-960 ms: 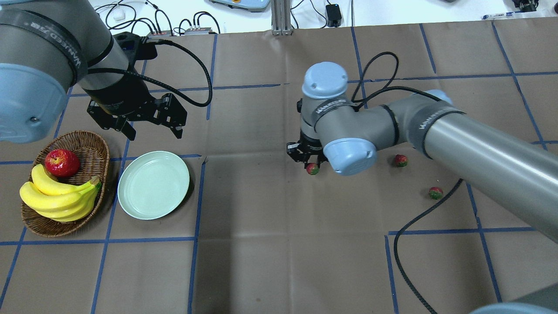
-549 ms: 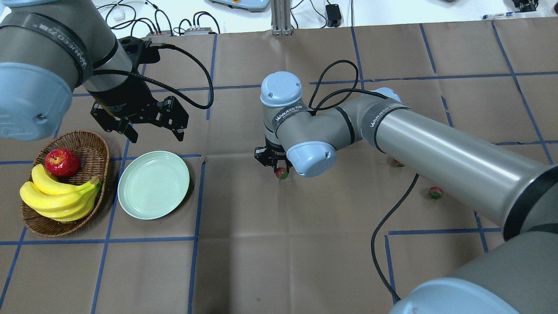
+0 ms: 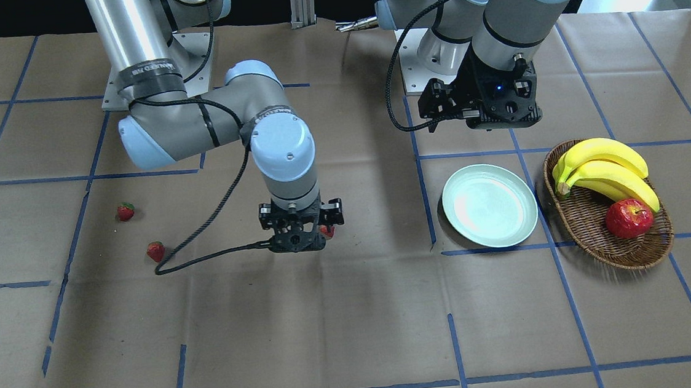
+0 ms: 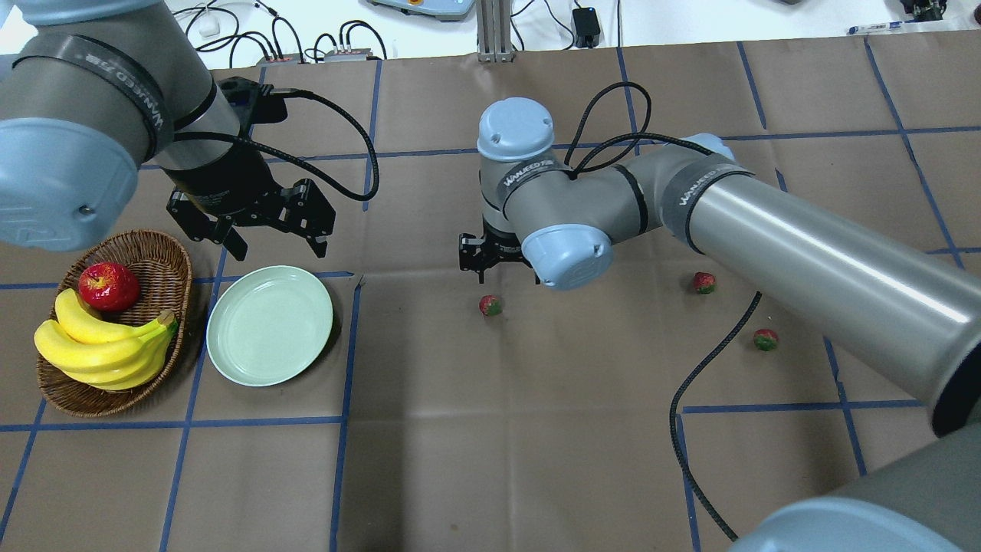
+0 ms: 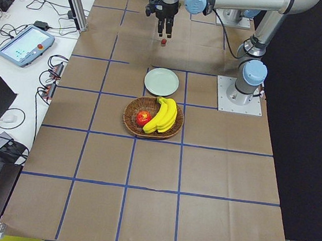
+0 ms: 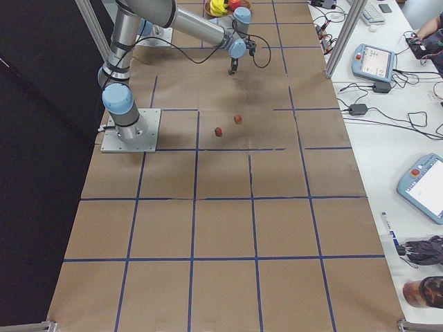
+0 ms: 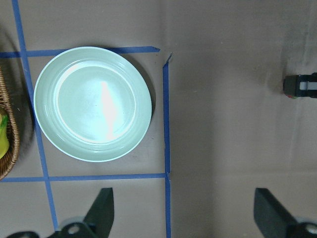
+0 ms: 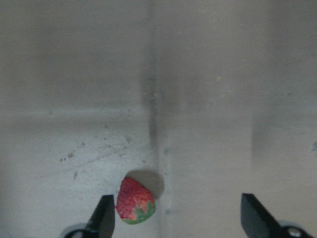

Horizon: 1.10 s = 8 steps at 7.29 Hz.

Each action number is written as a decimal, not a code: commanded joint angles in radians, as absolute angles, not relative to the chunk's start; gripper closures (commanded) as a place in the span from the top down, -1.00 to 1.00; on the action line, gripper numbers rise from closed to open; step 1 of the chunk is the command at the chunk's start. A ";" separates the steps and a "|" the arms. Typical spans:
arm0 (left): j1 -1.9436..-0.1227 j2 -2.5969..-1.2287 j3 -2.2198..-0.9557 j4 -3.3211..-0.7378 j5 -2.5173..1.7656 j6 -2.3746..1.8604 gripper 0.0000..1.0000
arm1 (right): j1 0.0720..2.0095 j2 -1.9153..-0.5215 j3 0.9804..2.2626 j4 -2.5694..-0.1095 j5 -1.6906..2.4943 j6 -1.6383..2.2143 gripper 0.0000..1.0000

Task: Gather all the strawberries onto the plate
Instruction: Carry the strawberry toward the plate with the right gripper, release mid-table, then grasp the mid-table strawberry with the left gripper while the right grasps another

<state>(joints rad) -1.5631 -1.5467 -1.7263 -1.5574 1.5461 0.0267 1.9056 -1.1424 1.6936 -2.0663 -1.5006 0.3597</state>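
One strawberry (image 4: 490, 305) lies on the brown paper, also in the front view (image 3: 327, 230). My right gripper (image 4: 494, 264) hovers above it, open and empty. In the right wrist view the strawberry (image 8: 134, 201) sits by the left fingertip (image 8: 104, 218), between the spread fingers. Two more strawberries (image 4: 704, 282) (image 4: 765, 339) lie to the right. The mint-green plate (image 4: 270, 324) is empty. My left gripper (image 4: 280, 249) is open above the plate's far edge, and the plate shows in its wrist view (image 7: 93, 104).
A brown wicker basket (image 4: 165, 257) with bananas (image 4: 103, 345) and a red apple (image 4: 109, 285) stands left of the plate. The right arm's black cable (image 4: 690, 399) trails over the paper near the two far strawberries.
My right gripper carried a strawberry leftward, let go of it and rose; the berry now lies on the paper. The left gripper shifted slightly nearer the plate.
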 commanded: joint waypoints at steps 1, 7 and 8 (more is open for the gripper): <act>-1.563 -1.554 -1.758 -1.540 1.470 -0.033 1.00 | 1.724 -1.276 1.706 -1.904 -1.508 0.142 1.00; -1.765 -1.848 -1.732 -1.186 1.473 -0.178 1.00 | 1.388 -1.266 1.989 -2.254 -1.563 -0.233 1.00; -1.770 -1.879 -1.730 -1.183 1.462 -0.178 1.00 | 1.390 -1.234 2.014 -2.256 -1.559 -0.226 1.00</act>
<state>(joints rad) -1.7534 -1.8272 -1.7321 -1.2115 1.4695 -0.1708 1.3974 -1.2678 1.9783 -2.2243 -1.5620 -0.2243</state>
